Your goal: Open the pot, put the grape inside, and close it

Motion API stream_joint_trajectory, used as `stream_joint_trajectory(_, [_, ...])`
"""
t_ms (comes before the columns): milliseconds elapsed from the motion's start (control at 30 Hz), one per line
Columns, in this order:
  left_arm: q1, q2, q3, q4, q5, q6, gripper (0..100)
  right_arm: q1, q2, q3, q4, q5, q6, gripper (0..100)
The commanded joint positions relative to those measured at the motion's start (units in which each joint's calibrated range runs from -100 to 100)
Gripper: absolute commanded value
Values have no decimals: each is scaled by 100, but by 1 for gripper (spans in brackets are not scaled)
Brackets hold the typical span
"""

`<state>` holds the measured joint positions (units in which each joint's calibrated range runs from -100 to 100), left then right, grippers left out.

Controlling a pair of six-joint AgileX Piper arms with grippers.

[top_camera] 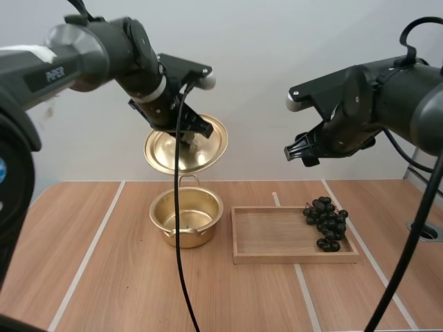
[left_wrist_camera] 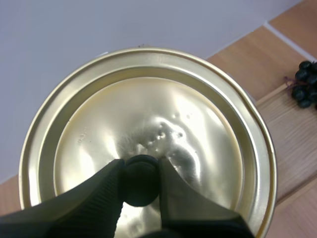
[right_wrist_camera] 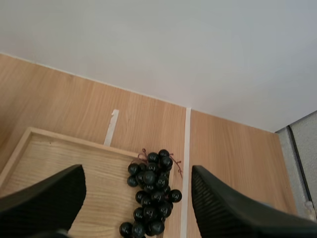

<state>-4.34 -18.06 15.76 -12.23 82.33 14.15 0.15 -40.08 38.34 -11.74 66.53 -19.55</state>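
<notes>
The left claw (left_wrist_camera: 141, 171) is pinched tight on the black knob (left_wrist_camera: 140, 184) of the lid (top_camera: 166, 149). It holds the lid in the air, tipped steeply on its edge, above and a little behind the pot (top_camera: 187, 218). The pot stands uncovered on the counter (top_camera: 97, 249), its two small handles pointing front and back, just left of the tray (top_camera: 277, 235) and not touching it. The grapes (top_camera: 327, 223) lie in the tray at its right end, against the far corner. The right claw (top_camera: 299, 152) hangs high over the tray's far side, well apart from the lid, with its fingers spread wide and gripping nothing. Seen from that wrist, the bunch lies on the tray below the gap between the two fingers.
</notes>
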Motion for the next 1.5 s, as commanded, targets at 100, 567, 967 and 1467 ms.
stream_joint_trajectory(100, [-17, -797, -718, 112, 548, -141, 0, -195, 677, -59, -108, 380, 45, 100])
stream_joint_trajectory(567, [-17, -1829, -905, 351, 571, -229, 0, -435, 1798, -59, -108, 156, 23, 100])
stream_joint_trajectory(967, [-17, -1857, -905, 351, 702, -346, 0, -435, 2198, -59, -229, -168, 54, 100])
stream_joint_trajectory(1467, [-17, -1857, -905, 193, 715, -358, 0, -721, 3423, -799, -203, -531, 161, 100])
